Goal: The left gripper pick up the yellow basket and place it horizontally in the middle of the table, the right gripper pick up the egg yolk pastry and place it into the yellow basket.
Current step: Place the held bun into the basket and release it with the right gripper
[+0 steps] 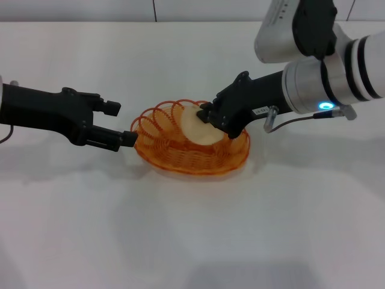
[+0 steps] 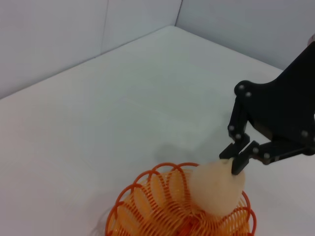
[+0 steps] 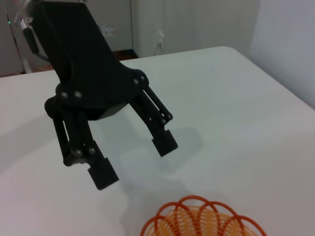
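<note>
The yellow basket [image 1: 180, 159] lies lengthwise at the middle of the table [image 1: 180, 241]. My right gripper [image 1: 209, 116] reaches in from the right and is shut on the egg yolk pastry [image 1: 198, 129], holding it tilted on edge inside the basket. I cannot tell whether the pastry touches the basket floor. My left gripper [image 1: 120, 124] is open and empty just off the basket's left end, its nearer fingertip close to the rim. The left wrist view shows the right gripper [image 2: 236, 160] pinching the pastry [image 2: 216, 189] over the basket [image 2: 162, 211]. The right wrist view shows the left gripper [image 3: 134, 158] open above the basket rim [image 3: 202, 221].
White walls stand behind the table's far edge [image 1: 150, 22]. The right arm's silver-white upper segment [image 1: 325, 78] hangs over the table's right rear part. Bare tabletop lies in front of the basket.
</note>
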You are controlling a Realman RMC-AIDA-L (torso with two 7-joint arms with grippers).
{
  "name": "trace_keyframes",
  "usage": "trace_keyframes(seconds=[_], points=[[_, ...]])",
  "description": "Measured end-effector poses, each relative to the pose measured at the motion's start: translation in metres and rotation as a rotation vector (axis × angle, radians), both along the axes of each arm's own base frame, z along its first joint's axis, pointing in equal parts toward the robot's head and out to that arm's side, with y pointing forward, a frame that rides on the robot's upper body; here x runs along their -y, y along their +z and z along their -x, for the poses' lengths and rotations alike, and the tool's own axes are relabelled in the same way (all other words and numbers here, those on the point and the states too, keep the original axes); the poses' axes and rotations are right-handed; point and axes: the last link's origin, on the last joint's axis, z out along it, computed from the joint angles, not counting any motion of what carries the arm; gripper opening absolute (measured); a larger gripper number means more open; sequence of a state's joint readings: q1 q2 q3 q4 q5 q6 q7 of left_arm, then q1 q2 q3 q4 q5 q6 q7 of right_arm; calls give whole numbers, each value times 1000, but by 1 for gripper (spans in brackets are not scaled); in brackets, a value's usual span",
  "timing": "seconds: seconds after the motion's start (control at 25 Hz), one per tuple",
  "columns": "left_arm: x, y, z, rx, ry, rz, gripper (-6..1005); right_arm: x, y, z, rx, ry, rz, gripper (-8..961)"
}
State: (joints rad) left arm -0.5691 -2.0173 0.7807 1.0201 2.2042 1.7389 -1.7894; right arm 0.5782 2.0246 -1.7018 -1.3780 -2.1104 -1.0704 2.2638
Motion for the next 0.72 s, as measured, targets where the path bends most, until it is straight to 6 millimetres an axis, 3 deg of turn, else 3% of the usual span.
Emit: trace_keyframes(seconds=[0.16,0.36,0.72], points=[[0,0,1,1,3,-4,888,-1,-3,2,-1,-5,21,54],[0,0,1,2,5,-6,888,0,-4,3,2,-1,31,212],[1,0,2,3,11,-9,888,2,5,0,-28,-12,8,395]])
